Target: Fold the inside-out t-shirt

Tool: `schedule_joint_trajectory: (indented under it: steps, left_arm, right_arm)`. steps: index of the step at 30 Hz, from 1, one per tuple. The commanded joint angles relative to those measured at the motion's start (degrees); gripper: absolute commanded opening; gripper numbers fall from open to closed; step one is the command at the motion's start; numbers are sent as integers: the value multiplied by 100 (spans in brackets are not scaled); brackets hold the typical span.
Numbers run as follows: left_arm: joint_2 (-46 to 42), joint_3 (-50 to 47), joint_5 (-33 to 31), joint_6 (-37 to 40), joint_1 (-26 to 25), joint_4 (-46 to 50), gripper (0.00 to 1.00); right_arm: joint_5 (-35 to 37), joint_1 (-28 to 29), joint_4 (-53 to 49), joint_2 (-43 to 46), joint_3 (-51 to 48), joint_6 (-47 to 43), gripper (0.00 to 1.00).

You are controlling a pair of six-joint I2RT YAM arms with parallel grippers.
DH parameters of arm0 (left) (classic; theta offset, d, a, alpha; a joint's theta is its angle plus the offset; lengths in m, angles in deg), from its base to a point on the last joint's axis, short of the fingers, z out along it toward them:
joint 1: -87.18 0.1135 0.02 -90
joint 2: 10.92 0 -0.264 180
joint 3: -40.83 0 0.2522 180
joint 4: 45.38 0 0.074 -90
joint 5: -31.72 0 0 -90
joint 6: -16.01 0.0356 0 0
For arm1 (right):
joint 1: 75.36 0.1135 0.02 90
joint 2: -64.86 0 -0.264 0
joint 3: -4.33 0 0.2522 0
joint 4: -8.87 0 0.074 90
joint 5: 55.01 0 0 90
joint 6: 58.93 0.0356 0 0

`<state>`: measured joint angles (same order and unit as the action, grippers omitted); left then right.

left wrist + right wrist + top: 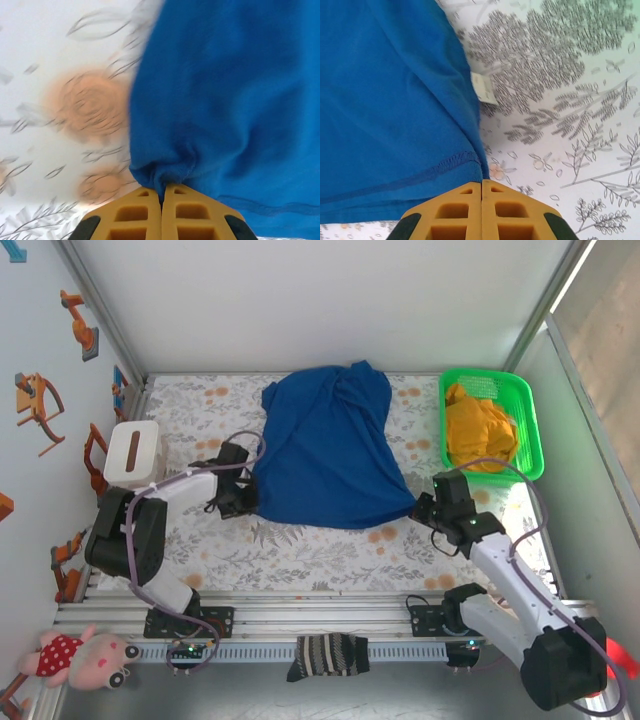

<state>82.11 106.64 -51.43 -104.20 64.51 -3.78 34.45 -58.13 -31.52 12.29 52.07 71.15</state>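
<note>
T-shirt [330, 445] is spread on middle of floral table [300, 550], bunched at far end.
Left gripper [161, 192]: closed on near-left corner of t-shirt, cloth is puckered between fingers.
Right gripper [481, 182]: closed on near-right corner, at stitched hem.
White label [482, 87] is seen at t-shirt edge.
Yellow garment [480, 425] is kept in green basket [530, 440], far right.
Sock [328, 655] is laid on front rail, well apart from t-shirt.

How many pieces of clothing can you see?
3: the blue t-shirt mid-table, a yellow garment in the green basket at far right, a striped sock at the near edge. More may hide underneath.
</note>
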Motion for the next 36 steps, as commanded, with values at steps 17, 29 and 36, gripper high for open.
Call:
schedule_joint_trajectory:
  steps: [17, 29, 36]
  left_arm:
    - [208, 8061, 1945, -1842, 2722, 86, 0]
    - [-625, 7245, 2111, -2554, 3282, -857, 0]
    - [-525, 6612, 2451, -2537, 3113, -925, 0]
  right_arm:
    - [-1203, -1273, -897, -3065, 9266, -638, 0]
    - [-885, -1362, -930, -2388, 9283, -994, 0]
    - [-1993, -1239, -194, -2646, 7796, -373, 0]
